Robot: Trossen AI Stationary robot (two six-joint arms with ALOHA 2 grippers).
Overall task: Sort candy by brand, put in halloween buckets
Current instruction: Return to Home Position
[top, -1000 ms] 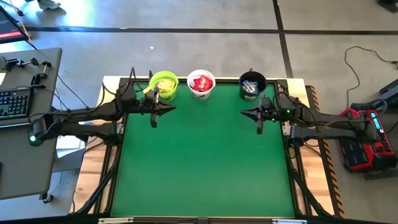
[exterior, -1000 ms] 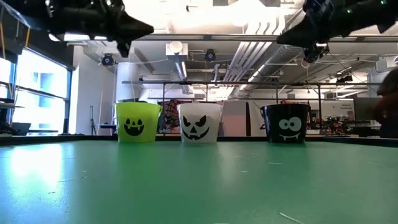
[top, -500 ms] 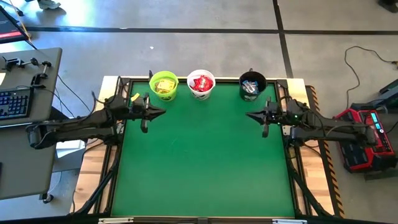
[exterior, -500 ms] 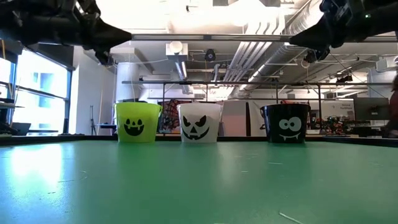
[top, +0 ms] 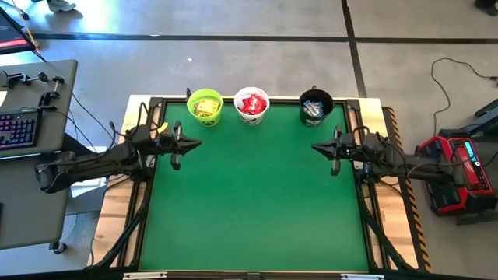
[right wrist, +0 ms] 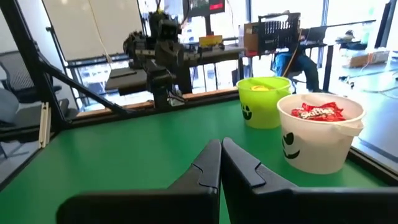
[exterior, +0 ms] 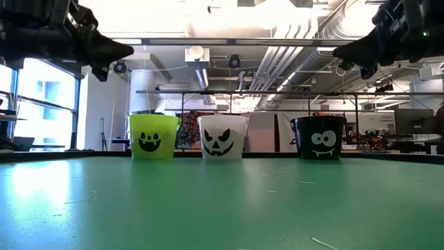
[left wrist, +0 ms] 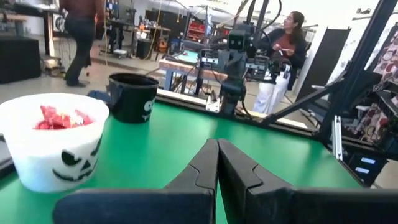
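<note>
You have the whole flat green table top (top: 257,202) open between the two arms. The left gripper (top: 194,143) hangs over the left edge and the right gripper (top: 315,146) over the right edge. Both have their fingers pressed together and sit high above the surface, with free air beneath them. Three small round pails stand in your way along the far edge: the lime green pail (top: 205,106), the white pail (top: 251,105) near it with a narrow gap between, and the black pail (top: 315,107) across a wider gap. The black frame rail (top: 284,99) runs close behind them.
</note>
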